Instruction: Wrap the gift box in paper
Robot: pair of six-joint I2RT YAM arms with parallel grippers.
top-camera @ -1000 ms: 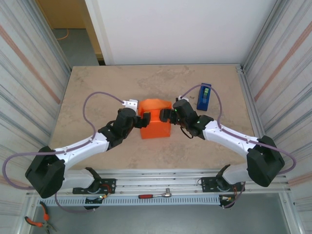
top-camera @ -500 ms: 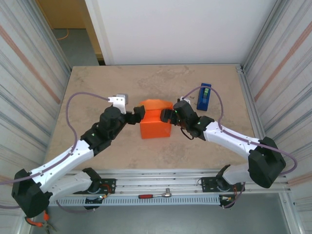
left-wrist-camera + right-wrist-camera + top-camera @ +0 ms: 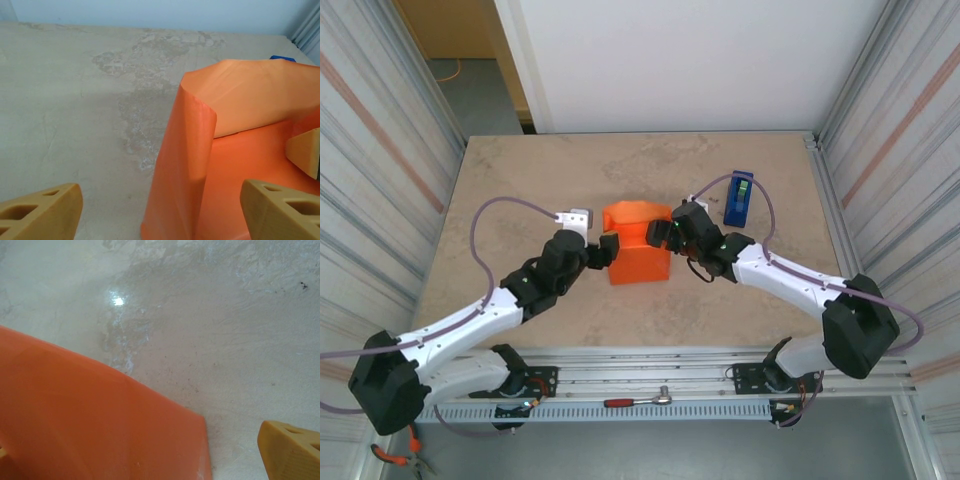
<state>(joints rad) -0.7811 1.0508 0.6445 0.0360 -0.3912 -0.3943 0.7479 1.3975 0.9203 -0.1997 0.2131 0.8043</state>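
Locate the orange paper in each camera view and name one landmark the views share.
Top external: the paper sits mid-table, left of the blue tape dispenser.
Left wrist: the paper takes the right half, its near edge standing up and curling.
Right wrist: the paper covers the lower left corner.
Shared landmark: the beige marbled table beneath the paper.
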